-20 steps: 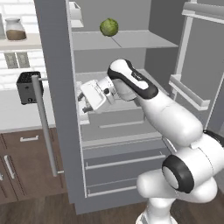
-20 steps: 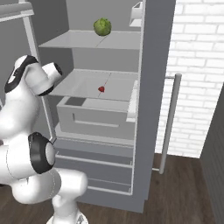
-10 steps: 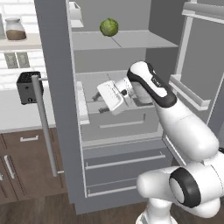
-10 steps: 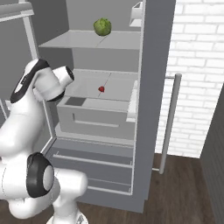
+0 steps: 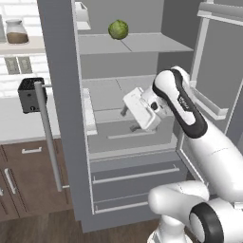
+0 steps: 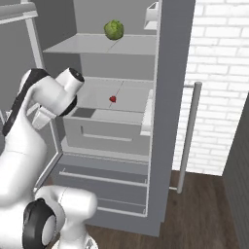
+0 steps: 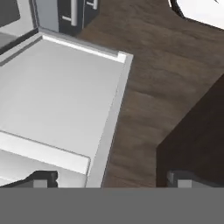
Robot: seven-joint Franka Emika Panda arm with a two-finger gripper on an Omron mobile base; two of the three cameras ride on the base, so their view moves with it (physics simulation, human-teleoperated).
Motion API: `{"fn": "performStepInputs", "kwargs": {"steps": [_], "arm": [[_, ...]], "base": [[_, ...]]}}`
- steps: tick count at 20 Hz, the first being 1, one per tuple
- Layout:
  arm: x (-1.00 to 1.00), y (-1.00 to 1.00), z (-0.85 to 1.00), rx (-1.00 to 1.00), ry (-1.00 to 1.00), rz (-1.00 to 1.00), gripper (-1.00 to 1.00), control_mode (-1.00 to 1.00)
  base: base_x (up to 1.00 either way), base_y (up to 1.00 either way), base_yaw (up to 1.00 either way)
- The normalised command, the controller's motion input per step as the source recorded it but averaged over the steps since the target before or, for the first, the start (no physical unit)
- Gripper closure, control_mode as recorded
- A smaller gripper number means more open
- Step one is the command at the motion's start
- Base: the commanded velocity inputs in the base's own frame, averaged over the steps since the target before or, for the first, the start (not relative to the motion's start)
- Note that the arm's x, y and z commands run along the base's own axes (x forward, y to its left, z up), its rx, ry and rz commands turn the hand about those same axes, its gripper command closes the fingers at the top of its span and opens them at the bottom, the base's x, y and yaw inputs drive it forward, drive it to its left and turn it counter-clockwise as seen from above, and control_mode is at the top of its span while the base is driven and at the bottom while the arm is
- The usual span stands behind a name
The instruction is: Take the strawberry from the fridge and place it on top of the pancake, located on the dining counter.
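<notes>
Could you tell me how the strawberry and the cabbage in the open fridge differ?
The strawberry is bright red; the cabbage is green. The strawberry is tiny, the cabbage far larger. The strawberry lies on the middle shelf, just above the drawer, while the cabbage sits on the shelf above. Both are roundish, rest untouched inside the fridge, and lie apart from the claw.

No legible text, labels, brands, numbers or signs in any view. Small markings on dark band of robot arm (image 5: 182,102) too blurred to read.
</notes>
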Motion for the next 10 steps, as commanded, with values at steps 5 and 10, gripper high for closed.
{"fn": "performStepInputs", "kwargs": {"steps": [5, 10], "arm": [[-0.52, -0.88, -0.26, -0.29, -0.35, 0.12, -1.00, -1.00], [-0.18, -0.78, -0.15, -0.30, -0.20, 0.29, -1.00, -1.00]], "base": [[0.00, 0.00, 0.00], [0.00, 0.00, 0.00]]}}
